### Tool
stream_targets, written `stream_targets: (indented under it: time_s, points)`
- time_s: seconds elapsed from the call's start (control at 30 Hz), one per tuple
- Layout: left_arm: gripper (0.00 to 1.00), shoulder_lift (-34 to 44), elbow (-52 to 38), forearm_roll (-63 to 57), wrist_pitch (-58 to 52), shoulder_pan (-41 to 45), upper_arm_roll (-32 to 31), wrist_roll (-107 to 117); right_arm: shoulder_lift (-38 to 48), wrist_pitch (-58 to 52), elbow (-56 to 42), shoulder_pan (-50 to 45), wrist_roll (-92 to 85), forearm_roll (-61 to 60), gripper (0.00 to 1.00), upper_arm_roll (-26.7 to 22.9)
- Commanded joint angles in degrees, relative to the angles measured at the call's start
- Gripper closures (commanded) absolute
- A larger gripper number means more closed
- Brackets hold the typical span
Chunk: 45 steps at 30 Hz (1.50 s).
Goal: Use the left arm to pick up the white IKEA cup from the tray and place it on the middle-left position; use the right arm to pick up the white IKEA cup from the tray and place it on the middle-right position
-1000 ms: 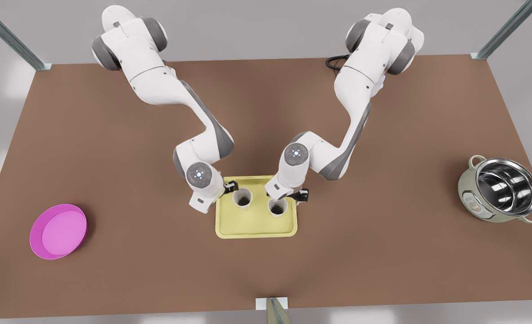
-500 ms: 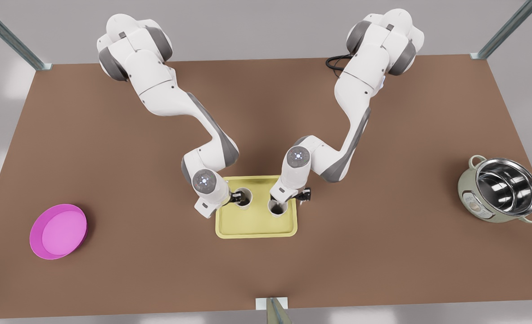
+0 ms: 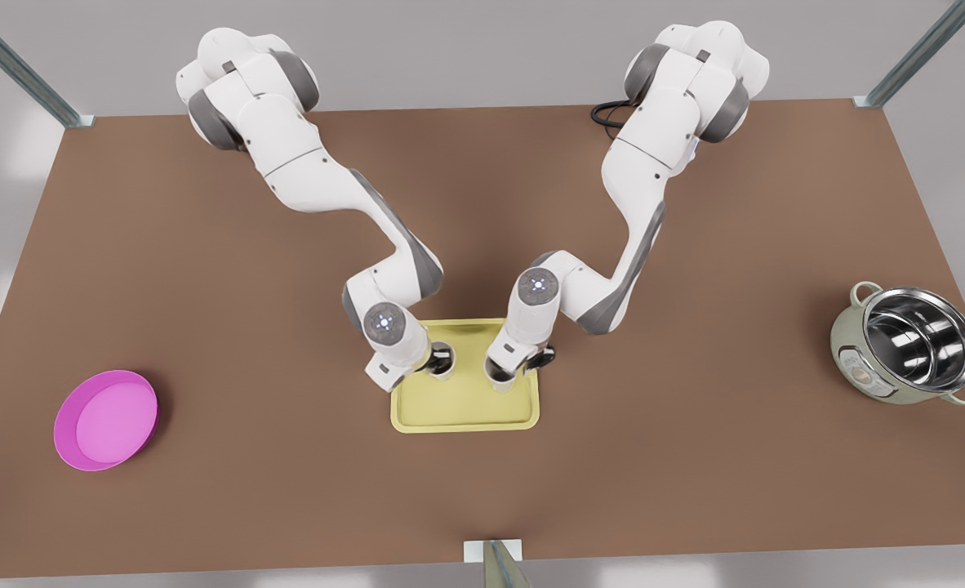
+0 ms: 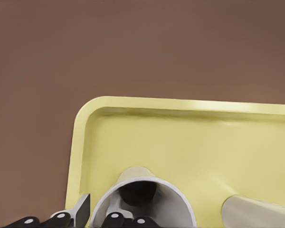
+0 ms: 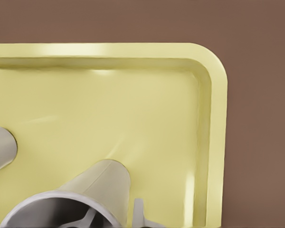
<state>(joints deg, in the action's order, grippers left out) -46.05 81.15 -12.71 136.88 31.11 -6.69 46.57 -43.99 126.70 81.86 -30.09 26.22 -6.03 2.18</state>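
On the brown desk [image 3: 205,457], the left gripper [image 3: 432,359] is down at the first white cup [image 3: 443,363] on the yellow tray [image 3: 466,408]; its fingers [image 4: 80,211] straddle the cup's rim, one inside, one outside, not visibly clamped. Beside it, the right gripper [image 3: 523,366] stands over the second white cup [image 3: 499,377], one finger [image 5: 138,211] just outside the wall; whether it grips I cannot tell.

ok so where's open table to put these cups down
Bare brown table lies between the tray and the pink dish, and between tray and pot. Crowded: the tray's far half, with both cups and grippers.
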Motion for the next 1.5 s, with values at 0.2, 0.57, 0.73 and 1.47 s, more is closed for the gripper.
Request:
stream_targets:
  time_s: [0.2, 0.57, 0.73, 1.47]
  points:
    - [0.8, 0.26, -0.73, 0.59, 0.32, -0.53, 0.09, 4.14, 0.13, 0.83, -0.03, -0.23, 2.96, 0.05, 0.75, -0.07]
    - [0.85, 9.22, -0.47, 5.6, -14.88, -13.09, -0.17, -14.48, 2.59, 0.03, 0.32, 0.12, 3.23, -0.12, 0.82, -0.16]
    - [0.86, 7.38, -0.2, 5.07, -12.34, -22.68, 0.01, -31.54, 8.48, -0.05, 5.42, 4.6, -0.02, 0.05, 0.82, -0.77]
    - [0.0, 13.44, -2.92, 0.94, -26.21, -22.5, -1.31, -36.72, 13.4, 1.53, 17.9, 11.2, -14.0, 0.14, 0.07, -5.17]
